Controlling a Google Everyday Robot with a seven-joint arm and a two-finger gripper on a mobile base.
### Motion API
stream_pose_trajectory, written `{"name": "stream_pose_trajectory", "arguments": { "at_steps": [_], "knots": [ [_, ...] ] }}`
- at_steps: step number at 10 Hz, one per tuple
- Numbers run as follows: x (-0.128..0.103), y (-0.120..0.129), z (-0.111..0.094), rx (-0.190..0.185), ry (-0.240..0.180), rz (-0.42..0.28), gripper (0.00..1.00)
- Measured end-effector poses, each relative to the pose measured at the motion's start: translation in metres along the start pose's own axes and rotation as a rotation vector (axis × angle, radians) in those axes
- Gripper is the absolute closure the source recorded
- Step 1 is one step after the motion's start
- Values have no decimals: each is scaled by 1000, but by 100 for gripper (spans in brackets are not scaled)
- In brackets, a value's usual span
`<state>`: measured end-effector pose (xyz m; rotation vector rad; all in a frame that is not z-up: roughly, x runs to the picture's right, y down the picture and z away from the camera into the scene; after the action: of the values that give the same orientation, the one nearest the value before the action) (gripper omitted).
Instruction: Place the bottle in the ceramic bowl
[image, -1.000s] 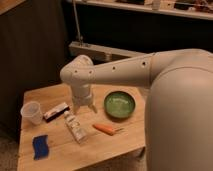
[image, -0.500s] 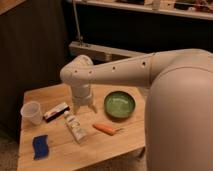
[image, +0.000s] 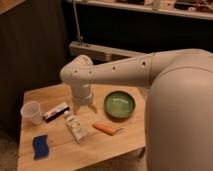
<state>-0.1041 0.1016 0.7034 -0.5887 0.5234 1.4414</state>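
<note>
The bottle is slim and whitish with a pale label; it lies flat on the wooden table, left of centre. The ceramic bowl is round, glossy green and empty, to the right of centre. My gripper hangs from the white arm and points down at the table, just behind and right of the bottle's upper end and left of the bowl. It holds nothing that I can see.
A translucent plastic cup stands at the left edge. A flat white-and-dark box lies next to the gripper. An orange carrot lies in front of the bowl. A blue sponge lies front left. The big white arm covers the right side.
</note>
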Motion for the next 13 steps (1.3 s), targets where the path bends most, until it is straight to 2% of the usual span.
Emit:
{"name": "stream_pose_trajectory", "arguments": {
  "at_steps": [1, 2, 3, 4, 6, 7, 8, 9, 10, 11, 13],
  "knots": [
    [0, -1, 1, -4, 2, -6, 35],
    [-4, 2, 2, -35, -17, -30, 35],
    [-11, 3, 3, -98, -69, -89, 35],
    [-22, -2, 2, -201, -145, -162, 35],
    [-32, -3, -5, -309, -232, -230, 35],
    [-37, -6, -10, -362, -291, -263, 35],
    [-40, -7, -13, -378, -312, -274, 35],
    [-39, -5, -12, -372, -307, -275, 35],
    [-40, -1, -7, -351, -285, -280, 35],
    [-46, 9, 8, -308, -245, -311, 35],
    [-50, 33, 35, -268, -179, -359, 35]
  ]
}}
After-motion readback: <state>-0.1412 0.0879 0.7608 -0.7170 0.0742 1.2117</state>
